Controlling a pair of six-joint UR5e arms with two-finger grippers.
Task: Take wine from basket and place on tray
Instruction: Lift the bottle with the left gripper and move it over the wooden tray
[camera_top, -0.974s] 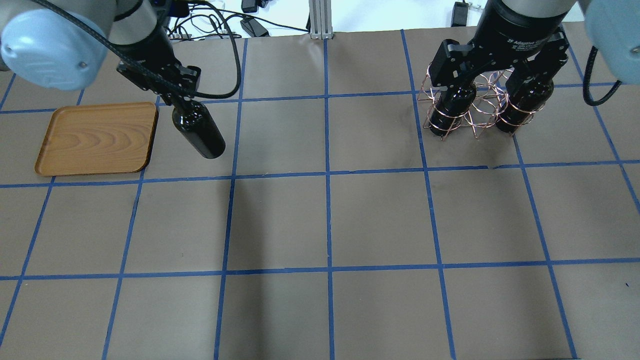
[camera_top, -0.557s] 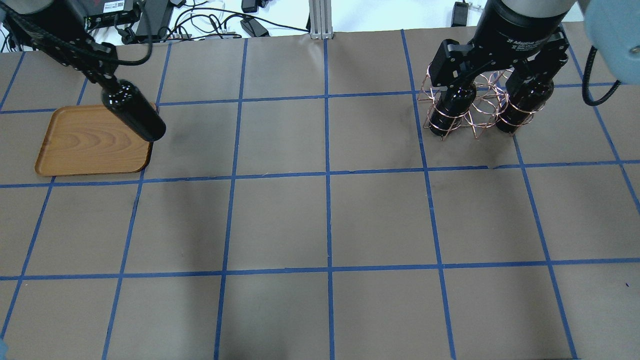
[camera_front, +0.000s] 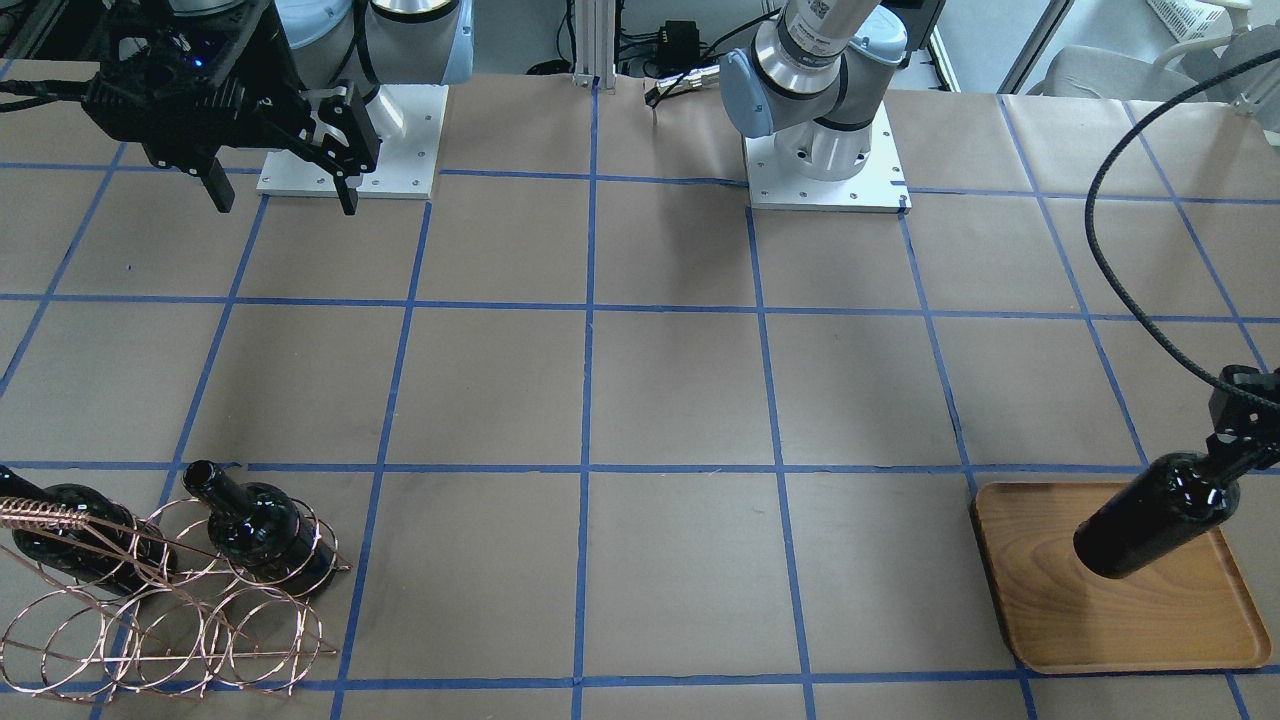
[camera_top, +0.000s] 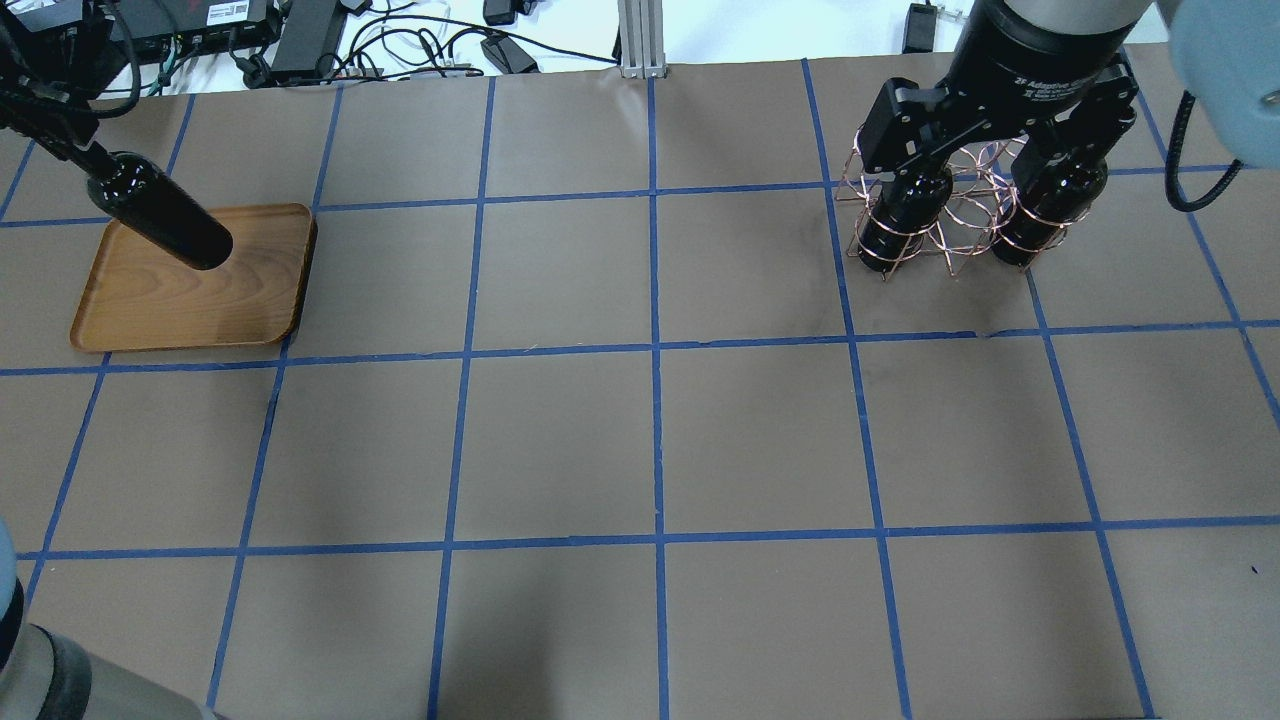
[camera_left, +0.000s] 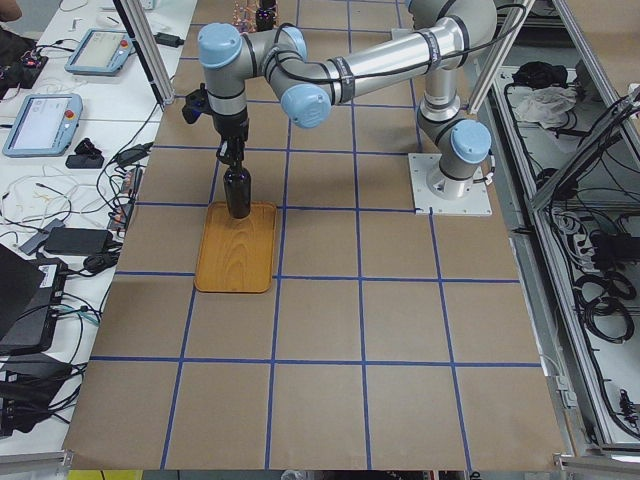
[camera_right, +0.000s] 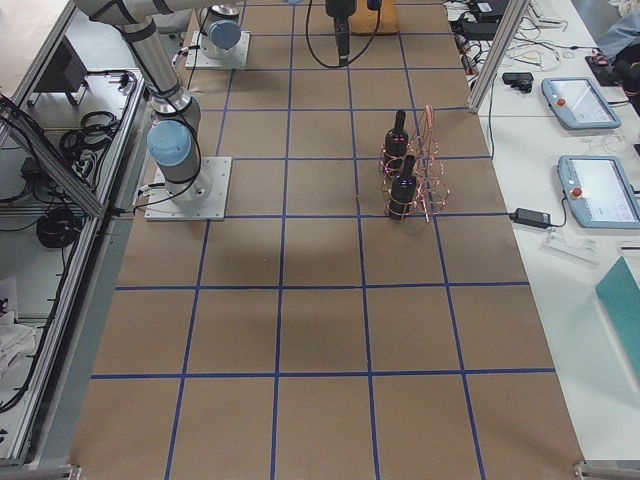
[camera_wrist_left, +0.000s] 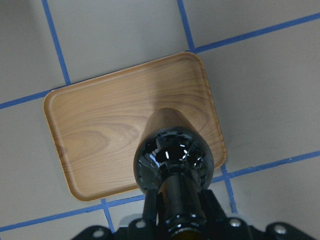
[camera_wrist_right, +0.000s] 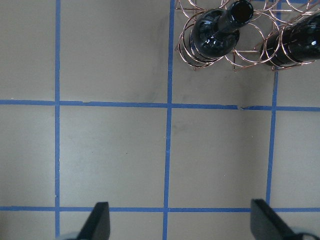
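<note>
The wine (camera_top: 165, 222) is gripped at the neck by the left pincer (camera_front: 1237, 448), whose jaws are closed on it. Within the last second the bottle has been carried sideways, from over the bare worktop (camera_top: 650, 430) beside the tray (camera_top: 150, 310) to a position above the tray itself. In the left wrist view the bottle's body is seen over the wood, close to one long edge. The bottle is held upright. Its shadow falls on the tray apart from its base, so contact is judged not yet made. The transfer is therefore considered finished, and only lowering and release remain. The right pincer (camera_front: 283, 200) has not been moved. It is held high, spread wide and empty, near the basket (camera_front: 180, 620), in which two further bottles (camera_front: 250, 520) are retained.
</note>
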